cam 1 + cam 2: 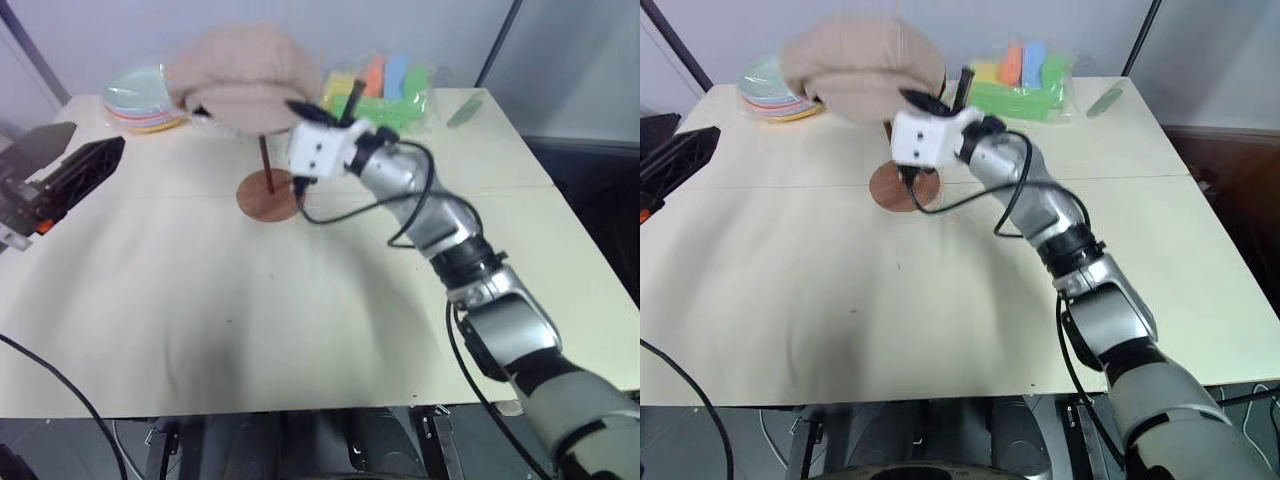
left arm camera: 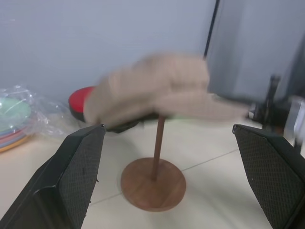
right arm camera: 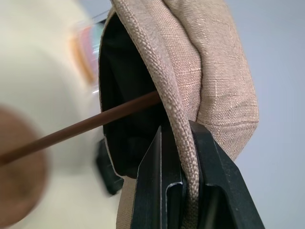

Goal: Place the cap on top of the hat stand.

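The beige cap [image 1: 243,75] hangs over the hat stand, and my right gripper [image 1: 325,108] is shut on its rim. The right wrist view shows both black fingers [image 3: 159,167] pinching the fabric edge of the cap [image 3: 214,71]. The stand's thin rod [image 3: 95,124] runs up into the cap's dark inside. The brown base disc [image 1: 268,194] lies on the table with the rod [image 2: 157,148] rising from it. The cap hides the top disc, and I cannot tell whether it rests on it. My left gripper [image 1: 75,152] is held open at the left, apart from the stand, its fingers [image 2: 78,176] spread wide.
A stack of pastel plates [image 1: 143,100] sits at the table's back left. A clear bag of coloured pieces [image 1: 385,88] lies at the back right, beside a small green item [image 1: 465,112]. A red round thing [image 2: 78,101] sits behind the stand. The cream table [image 1: 300,330] fills the foreground.
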`<state>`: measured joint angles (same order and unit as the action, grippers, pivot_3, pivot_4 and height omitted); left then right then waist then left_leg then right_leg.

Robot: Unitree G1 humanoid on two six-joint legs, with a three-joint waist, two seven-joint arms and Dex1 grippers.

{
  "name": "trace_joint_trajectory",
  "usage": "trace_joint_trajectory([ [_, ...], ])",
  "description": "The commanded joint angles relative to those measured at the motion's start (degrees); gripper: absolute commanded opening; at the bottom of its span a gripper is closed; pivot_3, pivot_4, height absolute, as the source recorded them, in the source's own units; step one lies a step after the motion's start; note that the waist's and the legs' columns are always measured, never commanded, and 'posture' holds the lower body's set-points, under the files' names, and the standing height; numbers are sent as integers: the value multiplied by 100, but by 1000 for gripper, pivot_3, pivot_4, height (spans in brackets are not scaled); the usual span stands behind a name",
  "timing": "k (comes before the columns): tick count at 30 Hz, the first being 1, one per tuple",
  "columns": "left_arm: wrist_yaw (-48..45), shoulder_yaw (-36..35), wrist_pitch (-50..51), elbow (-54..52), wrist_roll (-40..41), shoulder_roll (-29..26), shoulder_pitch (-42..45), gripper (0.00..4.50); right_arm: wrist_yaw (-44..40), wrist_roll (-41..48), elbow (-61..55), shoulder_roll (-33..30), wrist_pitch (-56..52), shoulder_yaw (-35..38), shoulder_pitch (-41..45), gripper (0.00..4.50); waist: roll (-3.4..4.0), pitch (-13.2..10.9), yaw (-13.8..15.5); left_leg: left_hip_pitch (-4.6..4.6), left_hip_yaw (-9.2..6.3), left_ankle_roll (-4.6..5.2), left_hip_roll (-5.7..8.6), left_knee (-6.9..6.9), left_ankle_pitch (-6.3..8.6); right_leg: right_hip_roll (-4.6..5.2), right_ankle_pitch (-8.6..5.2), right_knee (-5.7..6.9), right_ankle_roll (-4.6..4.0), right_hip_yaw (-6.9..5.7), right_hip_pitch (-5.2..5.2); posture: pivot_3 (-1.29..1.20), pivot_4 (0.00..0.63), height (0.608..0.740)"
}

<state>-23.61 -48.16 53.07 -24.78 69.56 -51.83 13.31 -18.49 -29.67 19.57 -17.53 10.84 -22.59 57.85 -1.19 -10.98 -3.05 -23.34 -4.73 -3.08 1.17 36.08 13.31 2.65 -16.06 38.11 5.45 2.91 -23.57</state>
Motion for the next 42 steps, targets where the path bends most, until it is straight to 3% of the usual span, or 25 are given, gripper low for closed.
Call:
trace_joint_trajectory([
  [1,-34,75,-150,-46,108,-153,102,4500,103,-142,-269,162,41,-50,82,13,-1,1,-19,0,-1,0,0,0,0,-1,0,0,0,0,0,0,150,740],
  [14,-400,816,-336,244,-237,-366,470,4500,852,-1176,384,95,195,-531,-217,13,-1,1,-10,3,-3,-2,2,1,-1,0,0,-2,-1,-1,6,0,150,740],
  [18,-482,977,-376,293,-313,-387,549,4500,736,-957,348,123,123,-359,-338,1424,-2,1,-14,4,-3,-1,2,1,-1,-2,0,-2,-1,-1,8,0,150,740],
  [22,-690,1287,-424,249,-516,-452,596,4500,436,-770,-47,32,261,-313,-542,3473,-1,1,-16,3,-3,-1,2,1,-1,-1,0,-2,-1,-1,7,0,150,740],
  [26,-955,1834,-650,41,-1114,-591,579,4500,-566,126,-1145,-214,33,10,-1216,3473,-1,1,13,3,-3,-1,1,0,-1,-1,0,-4,0,-1,10,0,150,740],
  [29,-1065,2599,-1132,-280,-1985,-700,746,4500,-1646,1160,-2379,-760,-587,554,-1831,3473,0,-1,96,1,-5,-1,-1,3,-1,3,0,-6,0,-2,13,0,150,740],
  [37,-1346,4465,-2901,-386,-4710,-806,1403,4500,-2974,3878,-4059,-1822,-3805,2578,-2045,3473,-1,-3,66,6,6,0,0,6,0,-2,-1,-9,-1,-7,26,0,150,740],
  [40,-1364,5129,-3542,-199,-5895,-850,1612,4500,-3262,4929,-4236,-2333,-5392,3281,-1843,4436,9,-9,62,7,11,2,1,4,0,-3,-1,-9,-1,-6,23,0,150,740],
  [42,-1230,5476,-3852,-5,-6593,-733,1779,4500,-3453,5734,-4361,-2653,-6401,3641,-1691,4436,16,-13,75,5,14,4,1,4,1,-1,-1,-9,-2,-6,23,0,150,740],
])
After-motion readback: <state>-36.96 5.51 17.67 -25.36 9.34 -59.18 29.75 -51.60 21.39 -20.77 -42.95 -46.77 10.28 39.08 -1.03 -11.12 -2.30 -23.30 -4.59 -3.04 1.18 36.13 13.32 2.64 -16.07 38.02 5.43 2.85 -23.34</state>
